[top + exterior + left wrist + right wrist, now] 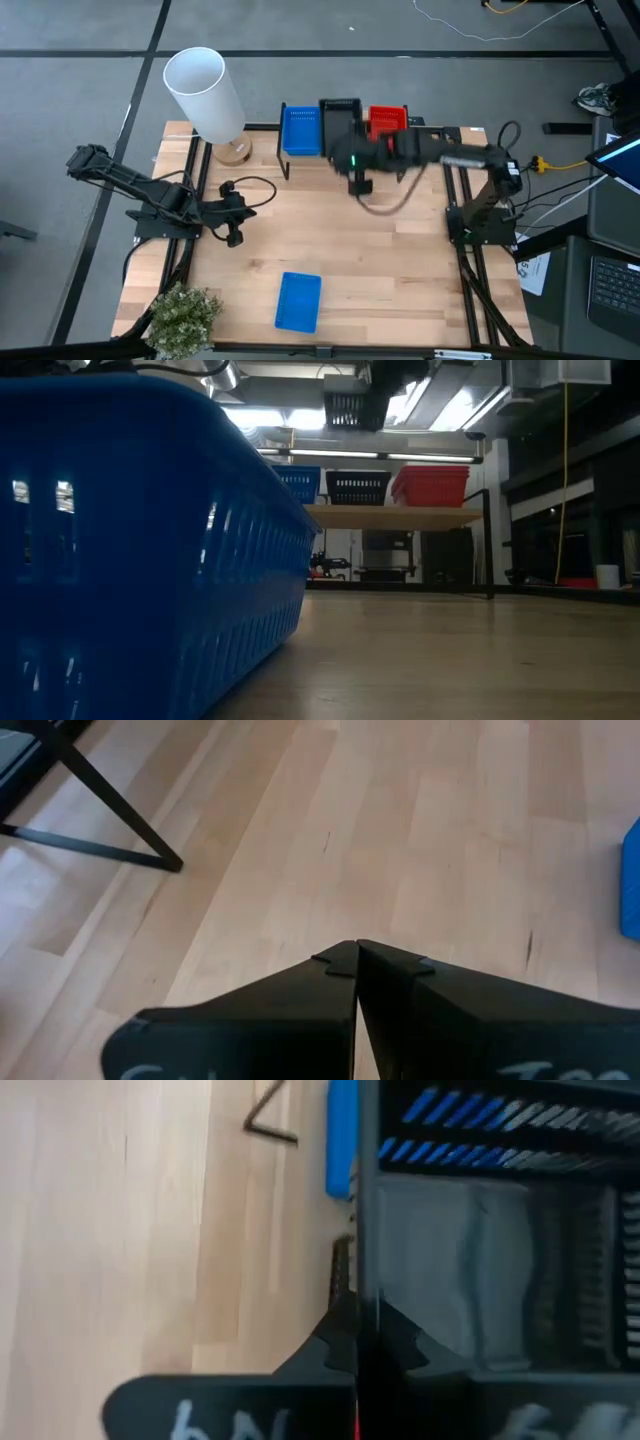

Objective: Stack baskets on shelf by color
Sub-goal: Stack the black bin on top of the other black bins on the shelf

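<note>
On the shelf at the table's far edge stand a blue basket, a black basket and a red basket. A second black basket hangs in the air above the black one. My right gripper is shut on it, and the right arm reaches in from the table's right. Another blue basket lies flat on the table near the near edge. My left gripper is shut and hovers over bare wood at the table's left. My right gripper pinches the top edge of one wall of the lifted black basket between its two fingers. The fingers come from above, pointing down. The basket is lifted clear, above the black basket on the shelf, and sits about level in the low view.
A white cylinder and a round wooden piece stand at the far left, beside the shelf. A potted plant sits at the near left corner. The middle of the table is bare wood.
</note>
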Controlling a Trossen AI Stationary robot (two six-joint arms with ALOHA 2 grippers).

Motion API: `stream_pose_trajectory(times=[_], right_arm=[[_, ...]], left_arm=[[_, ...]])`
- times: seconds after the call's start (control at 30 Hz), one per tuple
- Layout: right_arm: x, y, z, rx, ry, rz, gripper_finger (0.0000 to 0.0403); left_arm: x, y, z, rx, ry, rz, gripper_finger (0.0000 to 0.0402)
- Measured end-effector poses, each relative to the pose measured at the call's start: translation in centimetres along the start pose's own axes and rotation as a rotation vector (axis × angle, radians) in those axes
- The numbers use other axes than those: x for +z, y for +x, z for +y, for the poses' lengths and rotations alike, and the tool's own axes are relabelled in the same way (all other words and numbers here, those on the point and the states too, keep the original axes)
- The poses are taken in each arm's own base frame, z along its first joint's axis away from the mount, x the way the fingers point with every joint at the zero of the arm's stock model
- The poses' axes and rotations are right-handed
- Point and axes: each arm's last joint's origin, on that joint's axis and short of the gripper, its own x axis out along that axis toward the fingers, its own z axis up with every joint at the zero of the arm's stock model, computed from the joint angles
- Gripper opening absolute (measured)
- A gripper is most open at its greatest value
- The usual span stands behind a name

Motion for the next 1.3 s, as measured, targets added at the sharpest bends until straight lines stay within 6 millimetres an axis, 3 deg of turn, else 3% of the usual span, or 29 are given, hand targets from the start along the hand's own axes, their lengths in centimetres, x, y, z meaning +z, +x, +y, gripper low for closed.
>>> stream_pose_trajectory(times=[0.17, 0.37, 0.5, 1.3], right_arm=[[-2.3, 3.5, -4.2, 0.148, 0.029, -0.017, 0.0], [-3.9, 4.6, -6.7, 0.212, 0.079, -0.034, 0.0], [-4.3, 5.1, -6.9, 0.301, 0.097, -0.049, 0.0], [-5.0, 7.1, -7.7, 0.297, 0.228, 0.026, 0.001]], left_arm=[[0.0, 0.0, 0.0, 0.0, 0.0, 0.001, 0.0], [0.0, 0.0, 0.0, 0.0, 0.001, 0.001, 0.0], [0.0, 0.0, 0.0, 0.01, 0.001, -0.003, 0.0], [0.1, 0.0, 0.1, 0.02, -0.011, -0.013, 0.0]])
